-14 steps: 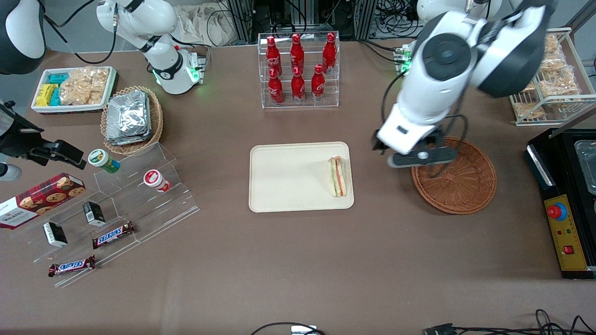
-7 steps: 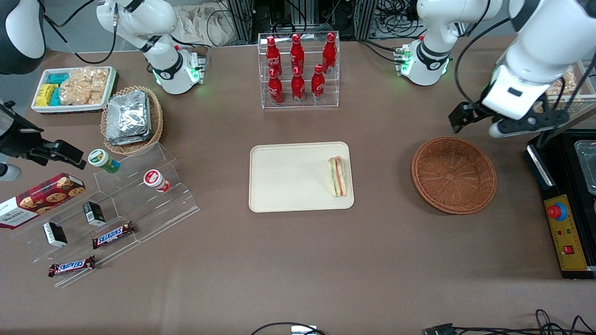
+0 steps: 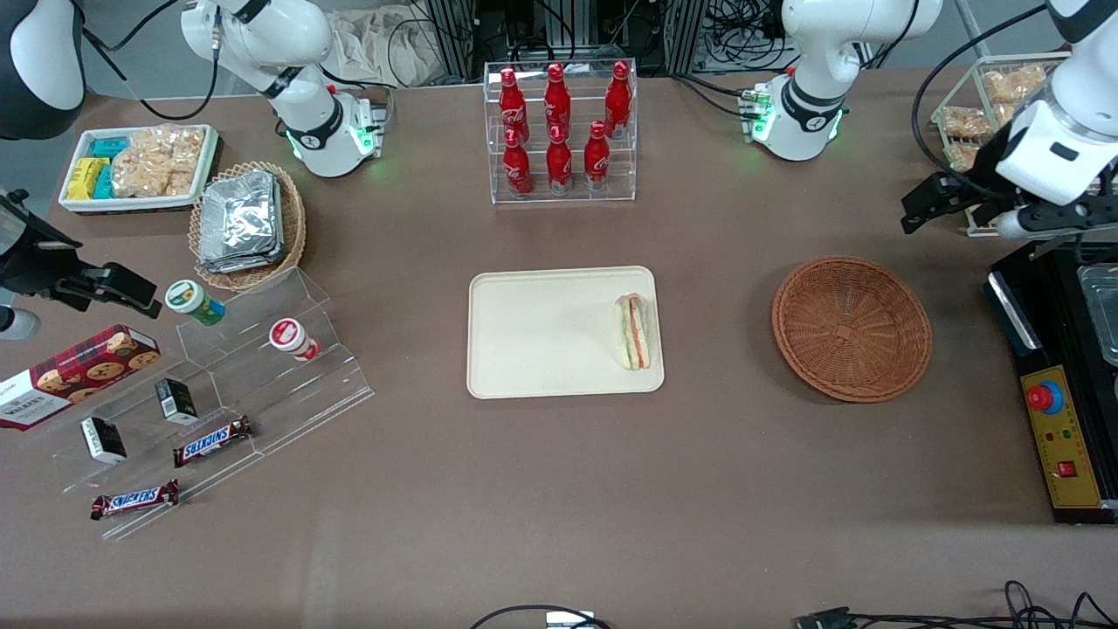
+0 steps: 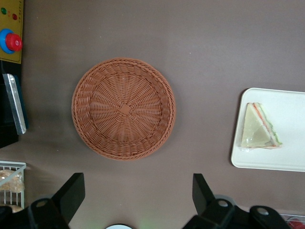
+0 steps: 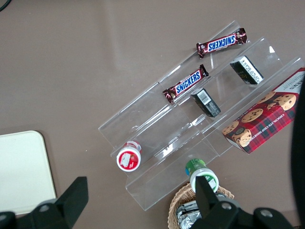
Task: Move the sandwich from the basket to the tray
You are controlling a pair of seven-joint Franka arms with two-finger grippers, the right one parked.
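**A:** So where's the sandwich (image 3: pixel 632 331) at? I see it lying flat on the tray (image 3: pixel 541 336), close to the rim at the working arm's end, green and orange-red stripes showing along its edge.

**B:** Yep, and the basket (image 3: pixel 852 328) sits on the desk (image 3: pixel 559 489) well apart from the tray with nothing in it. The gripper (image 4: pixel 136 198) hangs up high near the wire rack of snack bags (image 3: pixel 987 105), farther from the front camera than the basket. Its two black fingers (image 4: pixel 71 193) are spread wide with nothing between them.

**A:** Any readable labels?

**B:** A few. Two Snickers bars (image 3: pixel 212 441) on the clear acrylic steps (image 3: pixel 262 384), name plain in blue on white. The red tartan cookie box (image 3: pixel 74 374) shows no name I can read. The red bottles (image 3: pixel 556 122) in the clear rack have white script, but I can't read it for sure.

**A:** And the yellow panel (image 3: pixel 1061 437)?

**B:** Red button on a blue ring, small red switch nearer the front camera. No legible text.
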